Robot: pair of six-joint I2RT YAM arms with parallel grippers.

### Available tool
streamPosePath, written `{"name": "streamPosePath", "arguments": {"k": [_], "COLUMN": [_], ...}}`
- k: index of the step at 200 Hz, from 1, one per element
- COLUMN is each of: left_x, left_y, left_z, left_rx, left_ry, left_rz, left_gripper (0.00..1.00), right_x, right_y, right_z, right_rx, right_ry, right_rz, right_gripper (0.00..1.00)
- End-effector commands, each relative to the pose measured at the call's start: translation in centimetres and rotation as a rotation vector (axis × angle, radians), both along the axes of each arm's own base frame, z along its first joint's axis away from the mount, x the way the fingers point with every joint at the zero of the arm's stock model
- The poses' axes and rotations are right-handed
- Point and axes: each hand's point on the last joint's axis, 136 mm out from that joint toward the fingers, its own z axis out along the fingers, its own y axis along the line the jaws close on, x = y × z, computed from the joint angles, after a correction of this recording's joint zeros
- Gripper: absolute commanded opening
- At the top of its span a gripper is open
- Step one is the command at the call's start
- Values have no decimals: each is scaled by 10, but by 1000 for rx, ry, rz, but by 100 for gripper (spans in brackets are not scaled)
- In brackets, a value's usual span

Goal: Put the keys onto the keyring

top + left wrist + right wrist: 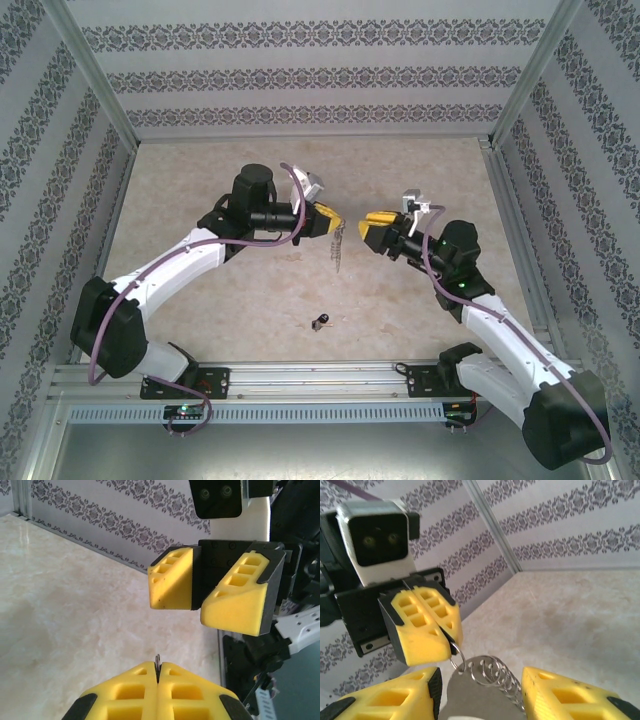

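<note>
The keyring [338,248], a flat grey metal piece with several wire rings along one side, hangs in the air over the middle of the table. My left gripper [333,217] is shut on the small top ring of it. A thin metal edge [158,661] pokes out between the closed yellow pads. In the right wrist view the grey plate [480,697] hangs between the spread fingers of my right gripper [480,702], which is open and not touching it. The right gripper [368,227] faces the left one closely. A tiny black-headed key [320,321] lies on the table, nearer the arms' bases.
The beige marbled table [200,300] is enclosed by patterned walls [300,80] at the back and both sides. An aluminium rail [320,378] carrying the arm bases runs along the near edge. Metal posts [95,70] stand at the back corners.
</note>
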Motion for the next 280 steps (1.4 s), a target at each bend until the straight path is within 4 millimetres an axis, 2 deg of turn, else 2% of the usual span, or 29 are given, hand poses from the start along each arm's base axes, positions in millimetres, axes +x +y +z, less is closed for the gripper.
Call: {"name": "streamPosePath", "arguments": {"k": [1,44,105,161,217,280], "left_x": [-10,-15,-21,-23,-25,-26], "left_y": [3,5,4,3,0,-2], "left_z": [12,20,25,25,27,25], "left_rx": [41,34,7,-4,-22,-27], "left_ry": [-125,-186,-203,-187,-162,-134], "left_rz": [-31,-46,-74,-95,-117,-132], "left_gripper": [0,0,0,0,0,0], "right_x": [-4,-6,-9,-11,-11,-11], "right_y": [4,16,35,42,49,52], "right_z": [-3,-7,0,10,12,16], "right_rx": [-31,-29,-31,-28,-32,-25], "right_ry": [-17,-10,-39,-63,-69,-80], "right_rz": [47,123,200,229,250,256], "right_gripper": [46,44,39,38,36,27]}}
